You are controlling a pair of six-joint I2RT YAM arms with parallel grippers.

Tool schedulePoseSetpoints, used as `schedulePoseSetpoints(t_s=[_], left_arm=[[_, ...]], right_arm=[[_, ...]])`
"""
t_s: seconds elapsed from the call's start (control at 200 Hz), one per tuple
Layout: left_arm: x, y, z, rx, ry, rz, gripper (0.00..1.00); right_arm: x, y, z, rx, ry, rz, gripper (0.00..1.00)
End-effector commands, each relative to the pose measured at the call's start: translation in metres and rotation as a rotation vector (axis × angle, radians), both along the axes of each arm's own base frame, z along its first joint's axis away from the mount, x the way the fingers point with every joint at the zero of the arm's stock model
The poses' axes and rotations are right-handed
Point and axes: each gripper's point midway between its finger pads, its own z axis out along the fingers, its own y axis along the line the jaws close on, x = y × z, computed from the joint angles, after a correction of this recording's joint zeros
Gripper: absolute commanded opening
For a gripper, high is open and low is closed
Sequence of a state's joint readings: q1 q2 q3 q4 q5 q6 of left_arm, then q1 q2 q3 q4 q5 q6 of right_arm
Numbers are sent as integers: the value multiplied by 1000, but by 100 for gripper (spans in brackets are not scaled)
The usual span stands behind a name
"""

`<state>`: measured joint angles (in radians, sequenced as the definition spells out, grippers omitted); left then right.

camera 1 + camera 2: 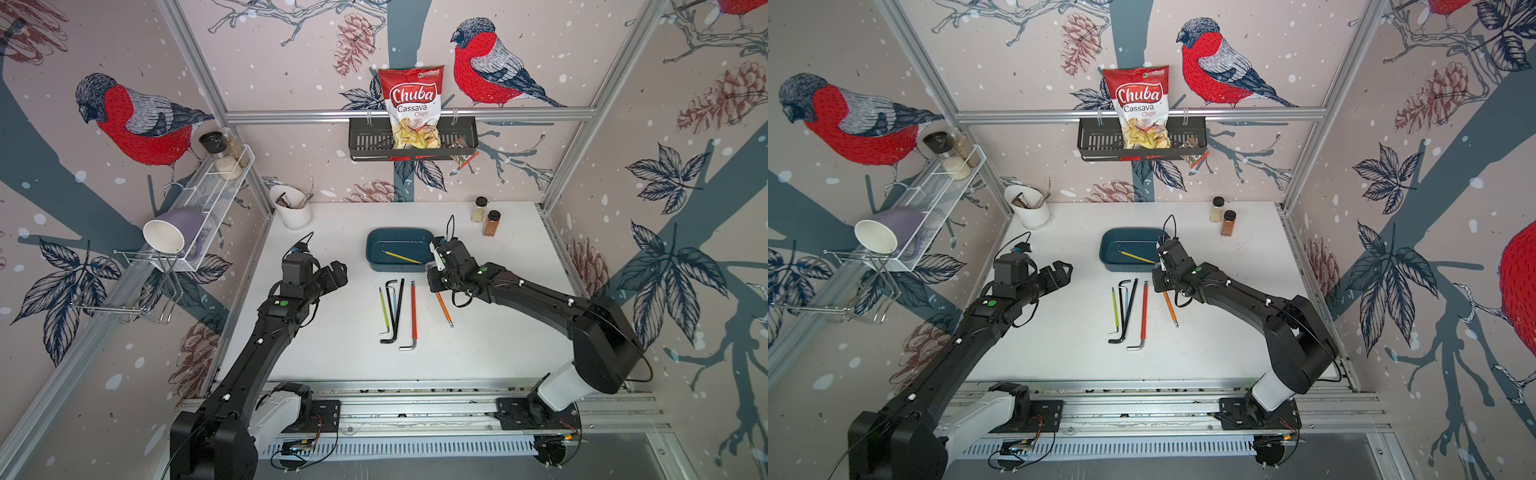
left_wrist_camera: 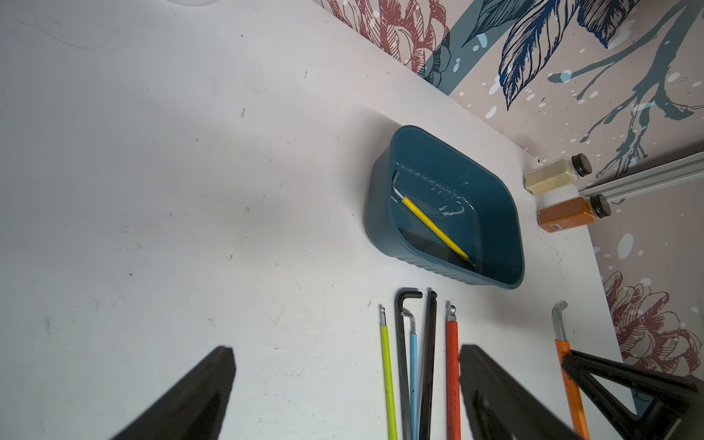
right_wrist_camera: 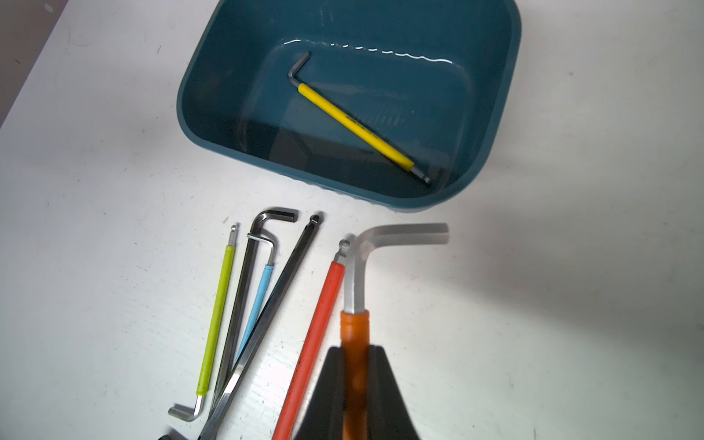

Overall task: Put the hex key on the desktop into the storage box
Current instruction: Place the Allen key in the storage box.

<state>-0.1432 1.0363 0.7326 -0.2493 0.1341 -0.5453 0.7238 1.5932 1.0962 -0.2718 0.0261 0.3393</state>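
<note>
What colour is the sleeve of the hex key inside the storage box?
Yellow; the hex key shows best in the right wrist view.

- Both top views are lit evenly and brightly from overhead; the white desktop [image 1: 332,357] is rendered pale, without blown-out patches.
- Only soft, faint-edged shadows are thrown on it beneath the arms [image 1: 266,349].
- A thin wavy streak of glare is seen on the glossy floor of the storage box [image 3: 202,114], toward its 12 o'clock wall in a top view.
- Wide-angle distortion is shown: the frame posts [image 1: 216,97] are splayed outward toward 11 and 1 o'clock.
- In the right wrist view the orange hex key [image 3: 356,331] is blurred, being close to the lens; the other hex keys [image 3: 219,316] are rendered sharp.
</note>
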Motion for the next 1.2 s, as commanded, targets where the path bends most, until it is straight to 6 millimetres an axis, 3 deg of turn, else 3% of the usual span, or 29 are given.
schedulePoseSetpoints(t_s=[0.0, 0.32, 0.62, 1.195], left_arm=[[5, -3, 4, -13, -14, -6, 95], [13, -6, 7, -10, 16, -22, 95], [22, -8, 2, -27, 9, -12, 95], [45, -12, -10, -34, 14, -10, 95]], right_arm=[[4, 7, 6, -5, -17, 52, 0], [29, 23, 21, -30, -53, 156, 0], [68, 41, 32, -25, -91, 292, 0], [132, 93, 12, -72, -103, 482, 0]])
